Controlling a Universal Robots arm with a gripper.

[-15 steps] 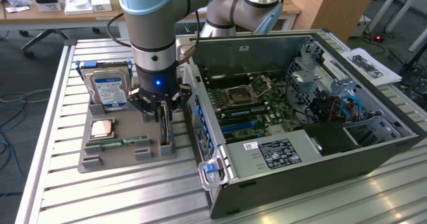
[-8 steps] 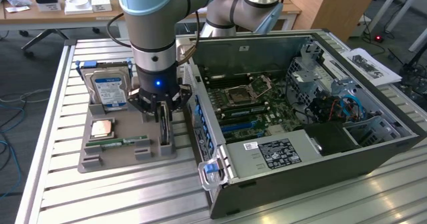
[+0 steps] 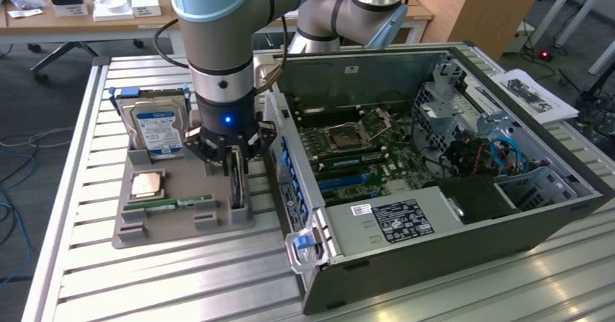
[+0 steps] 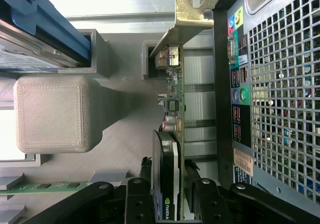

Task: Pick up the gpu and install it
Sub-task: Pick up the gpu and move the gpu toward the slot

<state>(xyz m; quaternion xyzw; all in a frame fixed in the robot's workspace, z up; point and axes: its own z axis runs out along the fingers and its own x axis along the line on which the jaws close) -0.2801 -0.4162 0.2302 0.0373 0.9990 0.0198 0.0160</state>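
Your pincer (image 3: 233,165) is part open around the gpu (image 3: 238,189), left of centre in the exterior view. See the card standing on edge in the grey tray (image 3: 135,232).

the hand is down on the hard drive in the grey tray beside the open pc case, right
Not the hard drive: the hand is down on the gpu, standing in the grey tray beside the open pc case. The wrist view shows it.

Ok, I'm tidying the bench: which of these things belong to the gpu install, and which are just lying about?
In the job: gpu, fingers either side of it, computer case, grey holder.
Lying about: hard drive, memory stick, processor.
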